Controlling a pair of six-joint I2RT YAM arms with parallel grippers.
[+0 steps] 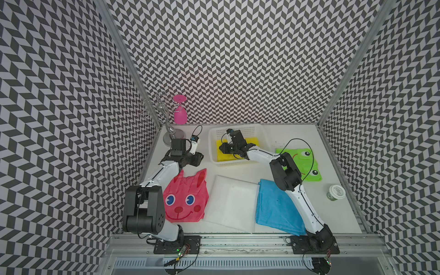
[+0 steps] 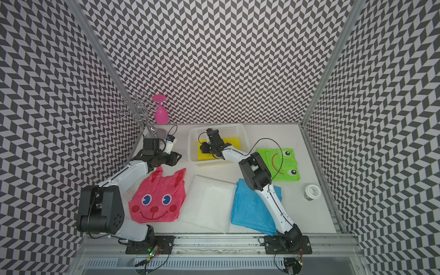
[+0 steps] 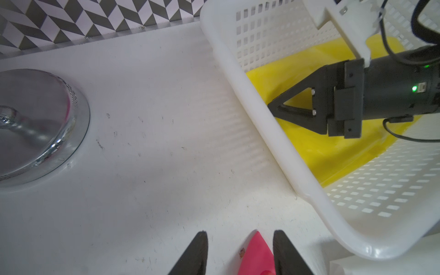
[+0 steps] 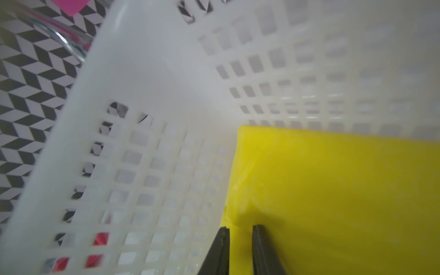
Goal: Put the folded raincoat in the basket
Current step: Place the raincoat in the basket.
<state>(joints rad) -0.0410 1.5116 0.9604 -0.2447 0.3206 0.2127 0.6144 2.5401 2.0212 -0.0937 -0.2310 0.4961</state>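
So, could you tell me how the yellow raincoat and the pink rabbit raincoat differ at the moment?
The yellow raincoat lies inside the basket; the pink rabbit raincoat lies on the table. The yellow raincoat is plain, whereas the pink rabbit raincoat has a printed face and two ears. Both lie folded flat.

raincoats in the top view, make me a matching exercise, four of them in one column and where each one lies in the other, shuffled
1 yellow raincoat
2 pink rabbit raincoat
3 green frog raincoat
4 blue raincoat

a by the right arm's base
b inside the basket
c by the left arm's base
d on the table, right of the basket

Pairs: 1-b, 2-c, 3-d, 4-a
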